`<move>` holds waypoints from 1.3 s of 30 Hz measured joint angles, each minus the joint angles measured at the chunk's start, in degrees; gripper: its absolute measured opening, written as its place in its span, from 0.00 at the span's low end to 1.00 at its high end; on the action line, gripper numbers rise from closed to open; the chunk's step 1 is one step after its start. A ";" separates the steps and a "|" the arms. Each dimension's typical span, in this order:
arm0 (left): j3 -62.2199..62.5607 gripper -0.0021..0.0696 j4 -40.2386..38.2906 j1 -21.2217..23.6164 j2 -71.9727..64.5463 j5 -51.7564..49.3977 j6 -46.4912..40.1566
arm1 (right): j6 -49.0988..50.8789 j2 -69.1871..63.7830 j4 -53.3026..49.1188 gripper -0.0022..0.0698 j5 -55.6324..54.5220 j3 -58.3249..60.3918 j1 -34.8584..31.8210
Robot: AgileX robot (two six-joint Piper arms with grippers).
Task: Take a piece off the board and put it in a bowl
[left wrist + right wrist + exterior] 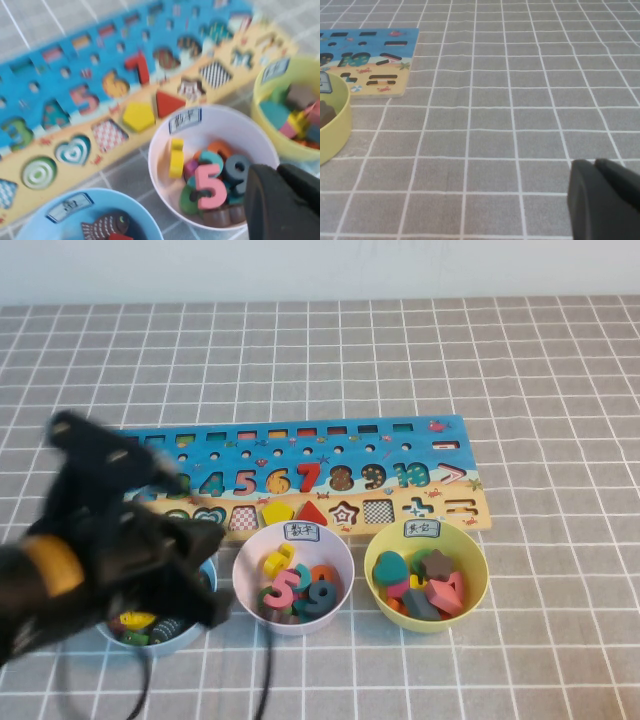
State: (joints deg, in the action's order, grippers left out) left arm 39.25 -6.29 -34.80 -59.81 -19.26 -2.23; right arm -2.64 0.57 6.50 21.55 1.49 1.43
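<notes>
On the board: the slot of the piece, a yellow "6", is empty, with the red 7 at its 3 o'clock.
Bowl: the bowl is at 6 o'clock from the slot, already holding the piece and several other numerals.
Left gripper: the left gripper is hanging near the bowl's near rim with its fingers pressed together and nothing between them.
Right gripper: the right gripper is idling over bare cloth, at 3 o'clock from the board's end.
Progress: judging by the slot, the pick is done.
Risk: the arm is crowding the light blue bowl and may nudge it.
</notes>
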 joint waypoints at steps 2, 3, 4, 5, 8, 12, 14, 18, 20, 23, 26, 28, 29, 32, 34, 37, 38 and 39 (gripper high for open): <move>-3.64 0.03 0.00 0.00 5.30 2.83 0.00 | 0.00 0.00 0.00 0.01 0.00 0.00 0.00; -5.72 0.03 0.00 0.00 8.15 4.17 0.00 | 0.00 0.00 0.00 0.01 0.00 0.00 0.00; -7.82 0.03 0.00 0.00 10.34 5.42 0.00 | 0.00 0.00 0.00 0.01 0.00 0.00 0.00; -9.95 0.03 0.00 0.00 12.93 7.07 0.00 | 0.00 0.00 0.00 0.01 0.00 0.00 0.00; -15.49 0.03 0.00 0.00 19.07 11.60 0.00 | 0.00 0.00 0.00 0.01 0.00 0.00 0.00; -20.31 0.03 0.00 0.00 23.00 14.67 0.00 | 0.00 0.00 0.00 0.01 0.00 0.00 0.00; -21.69 0.03 0.00 0.00 23.28 14.94 0.00 | 0.00 0.00 0.00 0.01 0.00 0.00 0.00; -22.80 0.03 0.00 0.00 23.28 16.03 -0.10 | 0.00 0.00 0.00 0.01 0.00 0.00 0.00; -22.80 0.03 0.00 0.00 23.28 16.03 -0.35 | 0.00 0.00 0.00 0.01 0.00 0.00 0.00; -22.80 0.03 0.00 0.00 23.28 15.22 -0.58 | 0.00 0.00 0.00 0.01 0.00 0.00 0.00; -22.95 0.03 0.00 0.00 23.28 15.50 -1.34 | 0.00 0.00 0.00 0.01 0.00 0.00 0.00; -23.67 0.03 0.00 0.00 23.28 17.17 -2.41 | 0.00 0.00 0.00 0.01 0.00 0.00 0.00; -24.42 0.03 0.00 0.00 23.70 18.61 -2.98 | 0.00 0.00 0.10 0.01 0.00 0.00 0.00; -28.20 0.03 -0.23 1.05 26.51 25.12 -4.82 | 0.00 0.00 0.07 0.01 0.00 0.00 0.00; -32.15 0.03 -0.83 3.52 30.35 29.79 -5.18 | 0.00 0.00 0.07 0.01 -0.10 0.00 0.00; -37.45 0.03 -1.24 9.21 37.36 33.87 -5.44 | 0.00 0.00 0.07 0.01 -0.10 0.00 0.00; -38.59 0.03 -1.35 10.93 40.05 34.35 -5.44 | 0.00 0.00 0.07 0.01 -0.10 0.00 0.00; -39.66 0.03 -1.34 13.10 42.72 34.36 -5.44 | 0.00 0.00 0.07 0.01 -0.10 0.00 0.00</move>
State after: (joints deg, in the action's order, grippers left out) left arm -0.41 -7.63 -21.70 -17.09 15.09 -7.68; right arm -2.64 0.57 6.58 21.45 1.49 1.43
